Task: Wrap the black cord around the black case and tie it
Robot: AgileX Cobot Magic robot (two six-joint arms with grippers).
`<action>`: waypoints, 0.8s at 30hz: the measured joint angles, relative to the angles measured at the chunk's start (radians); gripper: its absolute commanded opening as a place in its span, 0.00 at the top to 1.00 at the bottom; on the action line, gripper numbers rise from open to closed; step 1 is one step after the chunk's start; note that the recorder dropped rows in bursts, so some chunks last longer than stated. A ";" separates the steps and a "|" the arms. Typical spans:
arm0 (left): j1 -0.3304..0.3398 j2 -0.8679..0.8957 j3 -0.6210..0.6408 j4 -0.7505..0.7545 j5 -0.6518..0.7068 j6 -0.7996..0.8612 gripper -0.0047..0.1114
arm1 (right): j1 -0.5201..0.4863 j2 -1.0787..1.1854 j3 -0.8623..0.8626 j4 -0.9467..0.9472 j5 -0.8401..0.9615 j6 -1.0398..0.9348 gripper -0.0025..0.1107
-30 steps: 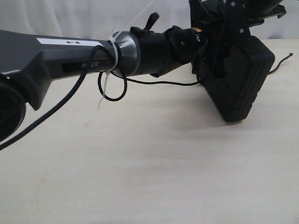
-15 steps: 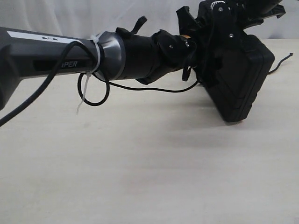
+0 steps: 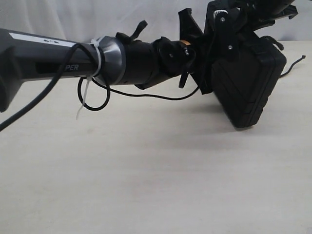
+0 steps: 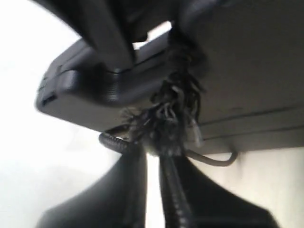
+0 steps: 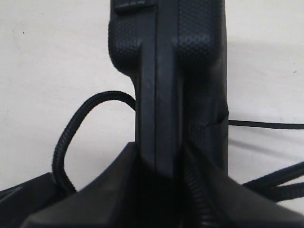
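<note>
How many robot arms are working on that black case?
2: the left arm reaches in from the left, holding the black cord; the right arm, top right, clamps the case.

We see a pale bench with a faint wood grain spreading wide beneath the right tool and out to both sides of it, its surface matte and cream-coloured, and a soft grey shadow lies on it just below that tool. Beyond the tool, along the bench's far edge, we make out a white backdrop with gentle vertical folds like cloth; the light on everything is even and diffuse.
</note>
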 measured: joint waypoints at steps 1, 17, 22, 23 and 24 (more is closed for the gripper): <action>0.000 0.011 -0.004 0.015 0.000 0.000 0.96 | 0.000 0.000 0.000 0.000 0.000 0.000 0.94; -0.002 0.042 -0.132 0.052 0.084 -0.114 0.96 | 0.000 0.000 0.000 0.002 0.000 0.000 0.94; -0.002 0.050 -0.132 0.092 0.192 -0.120 0.96 | 0.000 0.000 0.000 0.002 0.000 0.000 0.94; -0.004 0.055 -0.132 0.103 0.212 -0.120 0.96 | 0.000 0.000 0.000 0.002 0.000 0.000 0.94; -0.004 0.059 -0.132 0.108 0.230 -0.120 0.96 | 0.000 0.000 0.000 0.002 0.000 0.000 0.94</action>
